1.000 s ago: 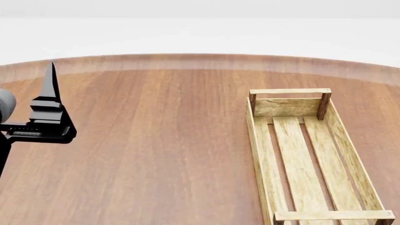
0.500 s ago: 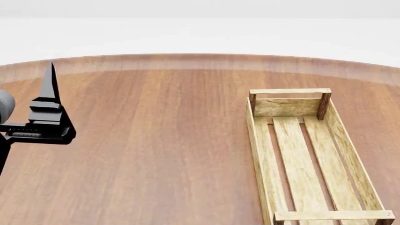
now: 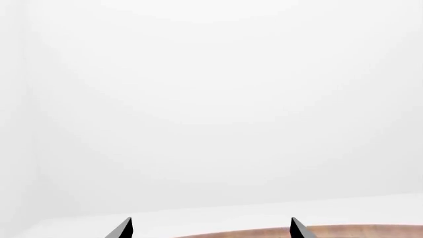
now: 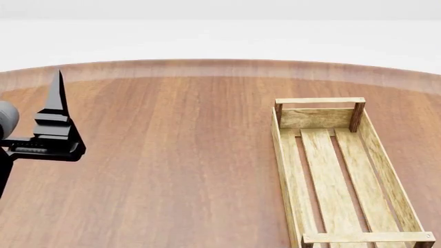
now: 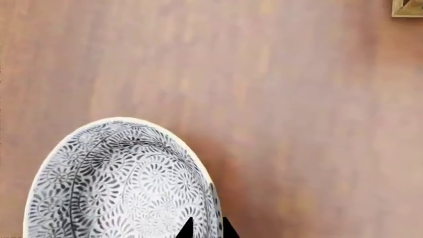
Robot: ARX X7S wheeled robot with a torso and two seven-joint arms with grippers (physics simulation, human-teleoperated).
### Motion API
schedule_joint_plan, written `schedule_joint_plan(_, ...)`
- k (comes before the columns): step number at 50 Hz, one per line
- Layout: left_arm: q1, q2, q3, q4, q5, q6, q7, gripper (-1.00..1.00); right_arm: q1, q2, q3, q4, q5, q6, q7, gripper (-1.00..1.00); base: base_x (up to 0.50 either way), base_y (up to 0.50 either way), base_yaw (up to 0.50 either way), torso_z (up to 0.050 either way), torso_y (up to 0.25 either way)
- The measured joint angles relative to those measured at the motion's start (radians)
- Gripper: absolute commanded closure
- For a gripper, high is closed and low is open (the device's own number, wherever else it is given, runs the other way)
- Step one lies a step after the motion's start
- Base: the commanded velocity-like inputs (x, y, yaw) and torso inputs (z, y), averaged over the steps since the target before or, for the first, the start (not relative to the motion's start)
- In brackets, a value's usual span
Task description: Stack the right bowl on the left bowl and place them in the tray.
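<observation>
My left gripper (image 4: 59, 82) has drifted slightly, fingers spread, holding nothing. My right gripper (image 5: 207, 229) pinches the patterned bowl's (image 5: 119, 183) rim above the table (image 4: 172, 155). The tray (image 4: 331, 170) sits empty, no bowl yet delivered.

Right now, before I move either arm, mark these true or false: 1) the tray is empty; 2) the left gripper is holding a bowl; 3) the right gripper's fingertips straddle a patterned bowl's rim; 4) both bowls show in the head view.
1) True: the tray shows only bare slats.
2) False: the left gripper is open with nothing between its fingertips, pointing past the table edge.
3) True: the right gripper has its tips on either side of the patterned bowl rim.
4) False: the head view shows no bowl, only the table, the tray and the left gripper.
</observation>
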Motion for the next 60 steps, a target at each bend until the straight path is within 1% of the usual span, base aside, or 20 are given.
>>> schedule_joint_plan(21,0.005,-0.008,-0.001,0.003,-0.010,0.002,-0.009,-1.00,0.002,0.010,-0.008,-0.027,0.004,-0.017,-0.025,1.00,0.00,0.00,0.00,0.000,0.000)
schedule_joint_plan(35,0.006,-0.011,0.002,0.006,-0.017,0.004,-0.015,-1.00,0.020,0.028,0.020,-0.084,0.034,-0.038,-0.041,1.00,0.00,0.00,0.00,0.000,0.000)
schedule_joint_plan(43,0.005,-0.011,0.005,0.004,-0.020,0.006,-0.018,-1.00,0.069,0.022,0.040,-0.076,0.045,-0.050,-0.043,1.00,0.00,0.00,0.00,0.000,0.000)
schedule_joint_plan(60,0.003,-0.011,0.018,-0.003,-0.025,0.015,-0.024,-1.00,0.249,-0.018,0.082,-0.020,0.089,-0.040,-0.002,1.00,0.00,0.00,0.00,0.000,0.000)
